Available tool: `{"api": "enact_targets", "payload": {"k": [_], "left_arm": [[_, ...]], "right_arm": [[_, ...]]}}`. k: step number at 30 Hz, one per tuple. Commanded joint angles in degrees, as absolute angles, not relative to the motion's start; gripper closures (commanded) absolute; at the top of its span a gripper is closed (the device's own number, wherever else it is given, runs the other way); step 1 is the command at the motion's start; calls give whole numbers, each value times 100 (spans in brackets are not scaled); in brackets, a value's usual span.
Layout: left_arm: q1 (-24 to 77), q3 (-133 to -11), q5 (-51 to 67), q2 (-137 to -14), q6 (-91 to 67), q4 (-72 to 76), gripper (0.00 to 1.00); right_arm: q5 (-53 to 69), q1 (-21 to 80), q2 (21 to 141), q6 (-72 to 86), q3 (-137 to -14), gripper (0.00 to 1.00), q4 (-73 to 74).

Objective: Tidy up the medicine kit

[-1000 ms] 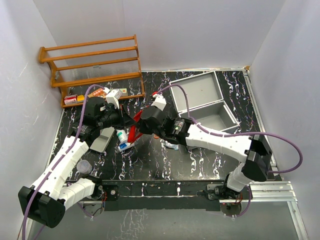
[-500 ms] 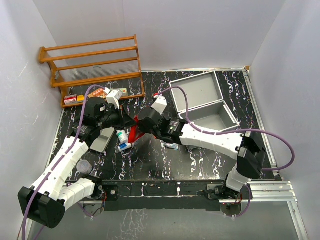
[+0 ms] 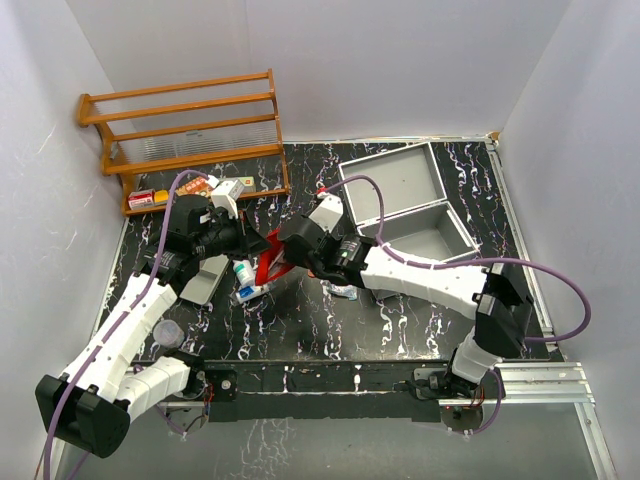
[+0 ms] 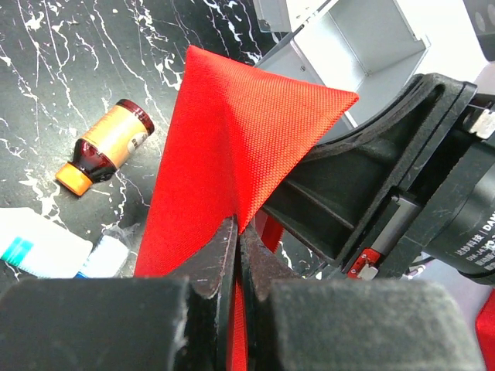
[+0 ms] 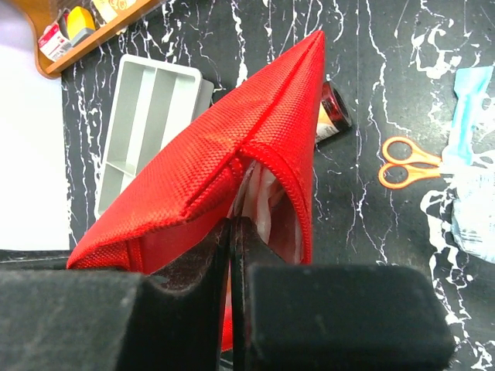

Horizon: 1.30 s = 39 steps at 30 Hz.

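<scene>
Near the middle of the frame, a red pouch point(image 3: 270, 262) hangs above the surface between two arms. The left hand point(image 4: 236, 255) is pressed together on a fold of the red cloth. The right hand point(image 5: 230, 232) is pressed together on the seam by the pouch's mouth. The mouth gapes a little, and something pale shows inside.

The kit point(image 3: 395, 180) sits at the upper right of the frame with its lid flung back. Its box looks bare inside.

I think the step in hand is pulling the pouch open. Next, I think one hand needs to let go. Then the other can keep holding the pouch open while the free hand moves away to the right. The pull should be soft, because cloth can slip.

I count one pouch, one kit, one grey tray point(image 5: 143, 124), one brown bottle point(image 4: 108, 143), one pair of orange scissors point(image 5: 408, 161) and one wooden rack point(image 3: 180, 130).
</scene>
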State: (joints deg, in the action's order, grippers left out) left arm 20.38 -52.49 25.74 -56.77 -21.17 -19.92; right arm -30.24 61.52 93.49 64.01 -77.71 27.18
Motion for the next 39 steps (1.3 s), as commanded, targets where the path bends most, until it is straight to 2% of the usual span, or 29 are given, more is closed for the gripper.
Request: {"api": "enact_targets", "payload": {"k": [1, 6, 15, 19, 23, 29, 33, 37, 39], "left_arm": [[2053, -5291, 2497, -5510, -2024, -1931, 100], [2050, -5309, 2300, -5459, -2013, -1950, 100], [2052, -5389, 1976, -5522, -1996, -2104, 100], [2050, -5455, 1549, -5508, -2007, -2244, 100], [2049, -5561, 982, -5485, -2092, -2412, 100], [2050, -5644, 19, -5368, -2374, -2577, 100], [2048, -5682, -338, -5255, -2500, -2544, 100], [2048, -5678, -441, -5193, -2555, -2387, 100], [2055, -5691, -448, -5203, -2566, -2308, 100]], "right_arm": [[-3111, 6079, 8999, 6520, -7895, 96, 2988], [-2986, 6060, 8815, 6409, -7906, 92, 2956], [-1625, 5985, 8066, 5090, -7373, 75, 1492], [-1901, 5953, 7644, 4581, -6972, 63, 1521], [-2523, 5839, 7279, 4503, -6427, 56, 1996], [-2631, 5497, 7386, 4392, -6024, 50, 2842], [-2394, 5400, 7765, 4026, -5784, 49, 2835], [-2111, 5370, 8335, 3716, -5807, 50, 2743], [-2015, 5355, 8639, 3605, -5898, 54, 2742]]}}
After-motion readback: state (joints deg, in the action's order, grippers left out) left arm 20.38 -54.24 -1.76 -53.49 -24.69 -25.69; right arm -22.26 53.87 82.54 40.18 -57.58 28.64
